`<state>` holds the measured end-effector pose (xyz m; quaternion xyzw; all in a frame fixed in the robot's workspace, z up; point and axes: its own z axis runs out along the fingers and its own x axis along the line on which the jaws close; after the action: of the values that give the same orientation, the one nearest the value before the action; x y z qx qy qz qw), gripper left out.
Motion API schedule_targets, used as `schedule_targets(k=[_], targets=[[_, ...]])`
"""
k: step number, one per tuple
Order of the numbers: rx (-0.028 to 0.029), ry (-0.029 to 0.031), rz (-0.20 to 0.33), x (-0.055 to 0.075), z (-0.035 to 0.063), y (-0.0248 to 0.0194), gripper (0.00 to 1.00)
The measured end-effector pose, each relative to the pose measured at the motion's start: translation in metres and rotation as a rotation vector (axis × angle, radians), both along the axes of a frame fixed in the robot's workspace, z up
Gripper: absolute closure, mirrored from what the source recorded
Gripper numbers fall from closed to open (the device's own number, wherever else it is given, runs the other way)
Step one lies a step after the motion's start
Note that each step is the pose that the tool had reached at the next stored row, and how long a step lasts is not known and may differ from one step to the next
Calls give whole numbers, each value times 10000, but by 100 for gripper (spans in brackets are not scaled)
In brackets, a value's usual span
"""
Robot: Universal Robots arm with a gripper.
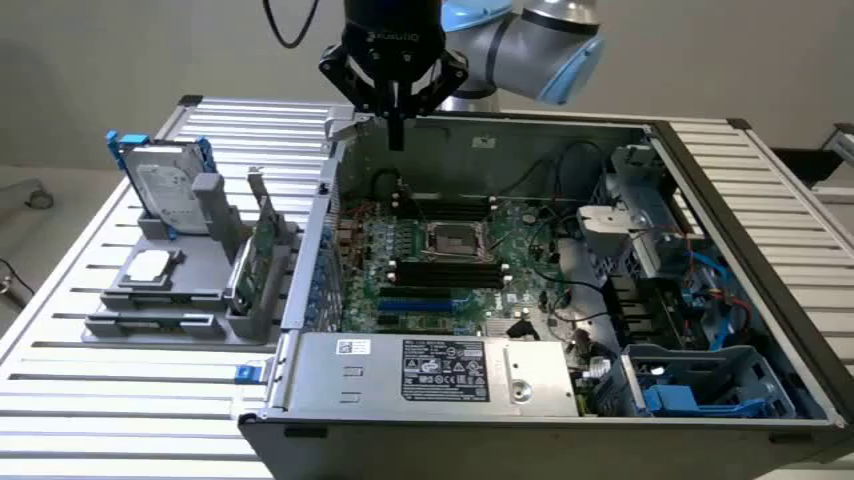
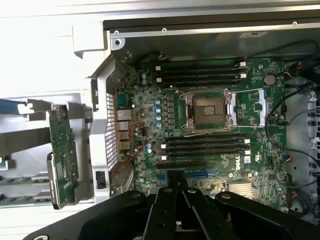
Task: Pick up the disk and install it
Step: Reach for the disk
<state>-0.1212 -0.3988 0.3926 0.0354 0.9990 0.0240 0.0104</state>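
Exterior view: hanging the gripper (image 1: 396,135) just above the far wall of the case (image 1: 534,135), fingers pressed tight together and clasping nothing, so no pick-up being under way. Standing the disk (image 1: 167,185) on edge well outside the case, off its side at the exterior view's left, slotted into a grey rack (image 1: 147,325) with the blue frame showing along its upper edges; probably parking it upright like this to be offering its thin edges to a grasp from above. Sharing that rack with a green card (image 1: 260,250), also on edge and closer to the case than the disk, and a small chip (image 1: 151,265) lying flat about as far from the case as the disk. Lying the case on its side with the panel off, most likely for exposing the board (image 1: 454,250) and everything else inside to an approach from overhead. Sitting a blue bay (image 1: 707,385) in the case's near corner at the exterior view's right, plausibly the slot meant for the disk. Wrist view: looking straight down past the clenched fingers onto the board, confirming nothing being carried.
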Motion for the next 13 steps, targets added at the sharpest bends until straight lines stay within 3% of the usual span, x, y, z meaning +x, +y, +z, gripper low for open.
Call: schedule_targets(k=[13], targets=[[-1, 19, -1, -12, 0, 0, 89]])
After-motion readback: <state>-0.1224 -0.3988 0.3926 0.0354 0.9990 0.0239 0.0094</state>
